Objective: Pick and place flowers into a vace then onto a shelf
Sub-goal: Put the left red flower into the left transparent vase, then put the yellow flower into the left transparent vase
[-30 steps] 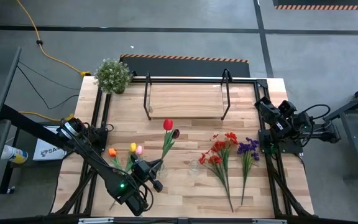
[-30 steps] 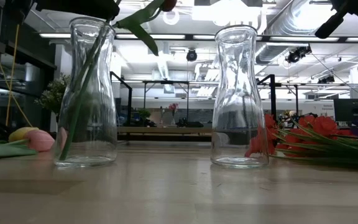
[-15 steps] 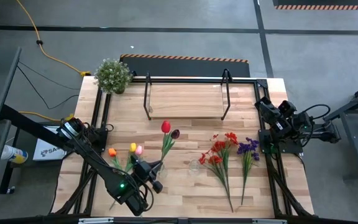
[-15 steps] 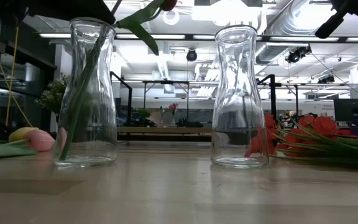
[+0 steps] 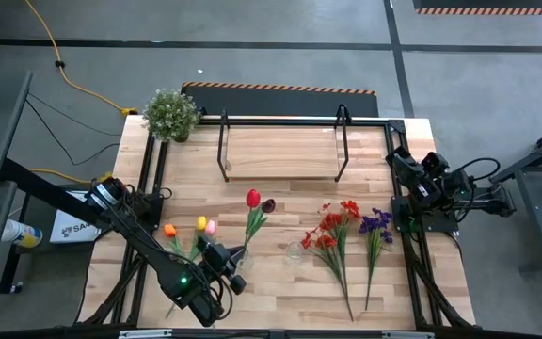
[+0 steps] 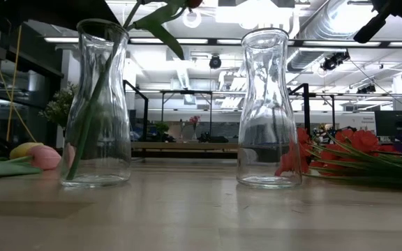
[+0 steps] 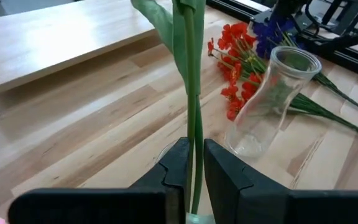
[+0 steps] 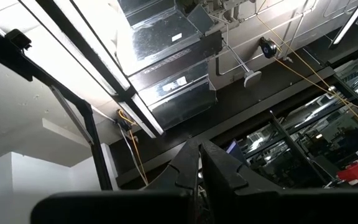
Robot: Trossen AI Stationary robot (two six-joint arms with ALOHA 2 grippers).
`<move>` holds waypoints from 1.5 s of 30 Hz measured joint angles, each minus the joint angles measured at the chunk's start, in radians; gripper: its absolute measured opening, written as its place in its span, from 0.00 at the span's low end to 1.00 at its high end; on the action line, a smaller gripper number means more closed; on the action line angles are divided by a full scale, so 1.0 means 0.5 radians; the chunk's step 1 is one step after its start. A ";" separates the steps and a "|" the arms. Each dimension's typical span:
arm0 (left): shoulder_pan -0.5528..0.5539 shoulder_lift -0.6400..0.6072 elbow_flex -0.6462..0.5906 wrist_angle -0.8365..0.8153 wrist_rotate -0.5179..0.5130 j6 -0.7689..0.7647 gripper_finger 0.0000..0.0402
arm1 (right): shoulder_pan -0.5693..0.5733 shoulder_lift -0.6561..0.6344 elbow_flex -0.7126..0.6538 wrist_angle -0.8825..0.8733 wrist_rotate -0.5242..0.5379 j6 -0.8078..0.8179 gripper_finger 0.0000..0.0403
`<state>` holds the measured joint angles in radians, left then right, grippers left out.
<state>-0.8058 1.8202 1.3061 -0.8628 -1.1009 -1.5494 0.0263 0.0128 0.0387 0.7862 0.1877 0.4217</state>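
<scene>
Left claw was pinched on two green tulip stems, near the front-left of the bench; the stems ran down into a clear glass vase right under it, and a long green leaf bent over the vase's rim. From above, those two held flowers showed a red tulip head and a darker maroon head just beside it, leaning toward the shelf. The shelf was a pale wood board on a thin black frame with upright loops, at the back of the bench, nothing on it. A second clear vase, narrow-waisted, stood to the right of the first and held no flowers. Loose orange, yellow and pink tulips lay flat on the bench left of the held stems. Red small-blossom sprays and purple sprays lay side by side on the right half, stems pointing to the front edge. Right claw was parked over the right side of the bench, fingers closed with nothing in them, pointing up at the ceiling. A bushy green potted plant sat at the back-left corner.
</scene>
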 joint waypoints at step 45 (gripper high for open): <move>-0.092 -0.276 0.207 -0.540 1.047 -0.055 0.21 | 0.000 0.000 0.000 -0.007 -0.025 0.009 0.03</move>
<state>-0.8516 1.6821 1.4094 -1.1328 -0.5777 -1.5769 0.0264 0.0128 0.0387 0.7826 0.1752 0.4262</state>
